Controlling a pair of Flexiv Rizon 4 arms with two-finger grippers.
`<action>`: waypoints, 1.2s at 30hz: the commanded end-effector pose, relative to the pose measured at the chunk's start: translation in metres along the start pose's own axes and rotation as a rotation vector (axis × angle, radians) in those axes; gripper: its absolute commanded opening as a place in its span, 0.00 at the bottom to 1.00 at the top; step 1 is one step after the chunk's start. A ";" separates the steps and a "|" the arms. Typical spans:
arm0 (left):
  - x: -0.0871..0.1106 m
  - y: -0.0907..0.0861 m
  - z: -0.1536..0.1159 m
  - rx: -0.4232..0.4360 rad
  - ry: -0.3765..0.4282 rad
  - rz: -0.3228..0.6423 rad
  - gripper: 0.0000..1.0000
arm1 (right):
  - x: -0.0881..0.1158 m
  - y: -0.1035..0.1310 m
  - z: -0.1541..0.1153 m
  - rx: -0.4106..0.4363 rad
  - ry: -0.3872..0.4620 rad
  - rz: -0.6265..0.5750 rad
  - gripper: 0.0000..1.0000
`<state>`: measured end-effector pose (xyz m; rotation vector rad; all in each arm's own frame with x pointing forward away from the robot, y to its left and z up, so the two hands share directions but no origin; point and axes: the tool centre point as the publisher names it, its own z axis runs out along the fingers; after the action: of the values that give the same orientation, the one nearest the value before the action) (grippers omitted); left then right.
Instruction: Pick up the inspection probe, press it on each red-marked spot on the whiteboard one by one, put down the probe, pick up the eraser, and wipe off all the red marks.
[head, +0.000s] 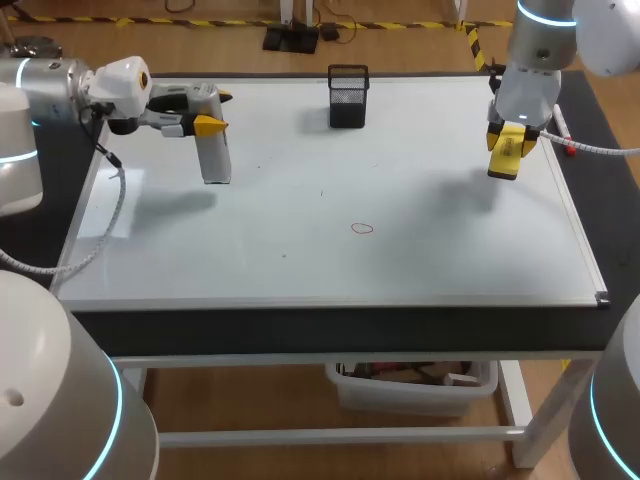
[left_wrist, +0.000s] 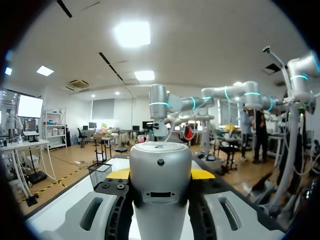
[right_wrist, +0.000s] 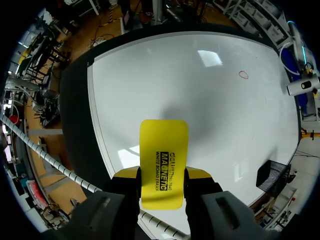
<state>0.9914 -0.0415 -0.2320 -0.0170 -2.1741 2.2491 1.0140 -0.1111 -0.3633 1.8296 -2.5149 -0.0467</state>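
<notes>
Eraser (right_wrist: 163, 150) clamped in right gripper (right_wrist: 162, 174), inspection probe (head: 216, 160) in left gripper (head: 213, 112); red mark (head: 362, 228) at eraser's eight o'clock may only smear if contact is tilted.

The left arm (head: 50, 85) and right arm (head: 535, 60) are round and white, with glowing blue rings (head: 548, 16). Grey cables (head: 112, 205) hang off them. The fingertips (head: 210, 125) are yellow.

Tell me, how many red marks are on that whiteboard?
1. A small red loop near the middle of the whiteboard, nearer its front edge. A few tiny dark specks nearby do not look red; fainter marks could be too small to see.
</notes>
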 end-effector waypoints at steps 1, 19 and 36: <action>0.005 -0.003 0.002 -0.004 -0.195 0.003 0.00 | -0.011 0.014 0.005 0.023 0.042 -0.058 0.00; 0.005 -0.003 0.002 -0.004 -0.195 0.003 0.00 | -0.087 0.117 0.026 -0.045 -0.009 -0.300 0.00; 0.005 -0.003 0.002 -0.004 -0.195 0.003 0.00 | -0.186 0.174 0.038 -0.064 -0.037 -0.471 0.00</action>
<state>0.9874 -0.0425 -0.2300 0.2039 -2.2663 2.3346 0.9001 0.1055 -0.3917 2.3692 -2.0319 -0.1850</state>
